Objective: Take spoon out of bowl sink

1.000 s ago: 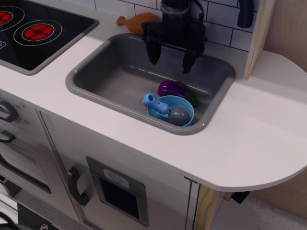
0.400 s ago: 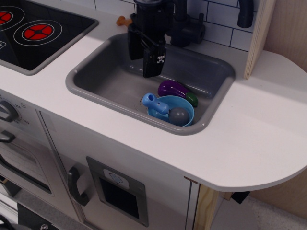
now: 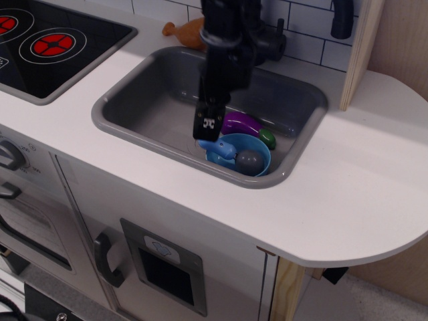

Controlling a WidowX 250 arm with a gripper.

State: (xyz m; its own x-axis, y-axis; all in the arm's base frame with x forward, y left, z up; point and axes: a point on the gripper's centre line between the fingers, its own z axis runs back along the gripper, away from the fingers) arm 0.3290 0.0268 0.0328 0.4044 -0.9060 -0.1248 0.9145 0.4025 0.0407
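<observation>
The grey sink [image 3: 144,110] is set in the white countertop. At its front right lies the light-blue bowl [image 3: 257,148]. The spoon [image 3: 231,152] lies across the bowl, with its grey scoop [image 3: 249,162] inside and its light-blue handle [image 3: 212,145] sticking out over the left rim. My black gripper [image 3: 208,134] reaches down into the sink, turned side-on. Its fingertips hang just above the end of the handle. It is open and holds nothing.
A purple eggplant toy [image 3: 241,123] with a green cap lies right behind the bowl, close to my fingers. An orange toy [image 3: 187,30] lies on the counter behind the sink. The black stovetop [image 3: 47,47] is at the left, the faucet [image 3: 271,40] at the back.
My gripper has turned about its axis and moved forward from above the sink's back to above the spoon handle. The spoon, bowl and eggplant have not moved.
</observation>
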